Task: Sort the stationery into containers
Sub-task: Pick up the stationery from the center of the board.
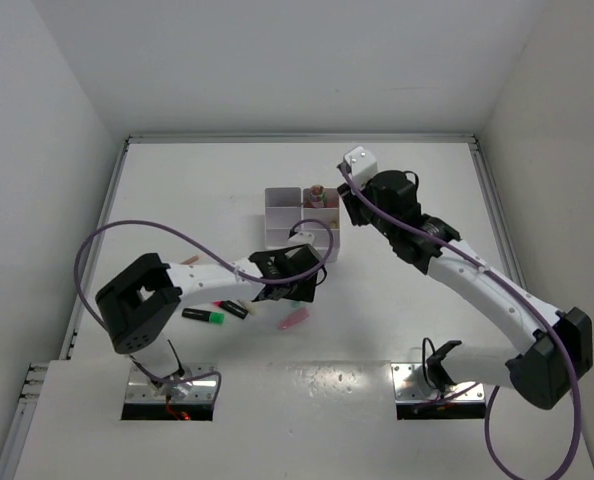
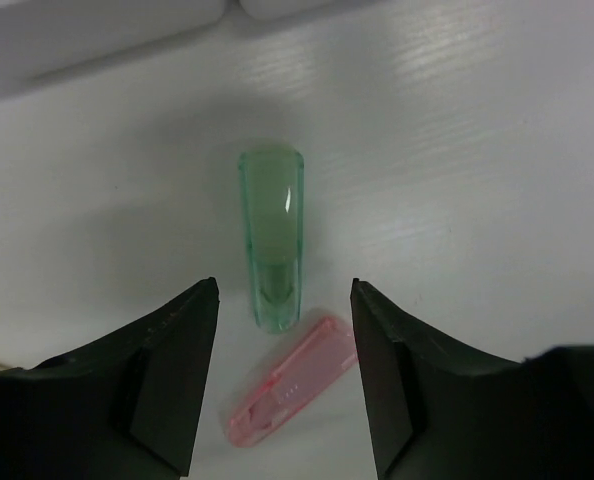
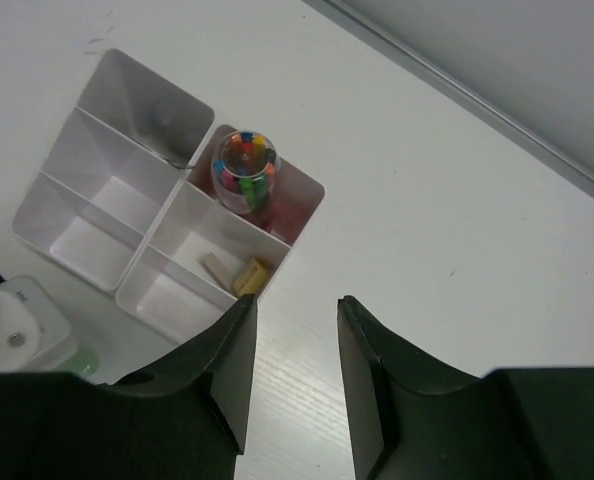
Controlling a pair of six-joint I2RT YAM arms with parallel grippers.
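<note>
Straddling a translucent green plastic cap-shaped piece (image 2: 272, 235), the left gripper (image 2: 282, 300) hangs wide open beside the white six-compartment plastic organiser tray (image 3: 127, 90).

From above, that gripper hides the green piece and part of the tray's near edge, and a white block sits near one tray corner in the right wrist view. One compartment holds a clear round jar of multicoloured bits (image 3: 245, 170); the next holds two small blocks (image 3: 235, 272), tan and yellow, possibly erasers. One translucent pink plastic piece (image 2: 292, 380) lies just beside the green piece. A green-tipped black highlighter (image 1: 203, 316) and a pink-tipped black highlighter (image 1: 237, 309) lie farther from the tray. The right gripper (image 3: 295, 320), jaws narrowly parted and holding nothing, hovers just off the tray's right side.
</note>
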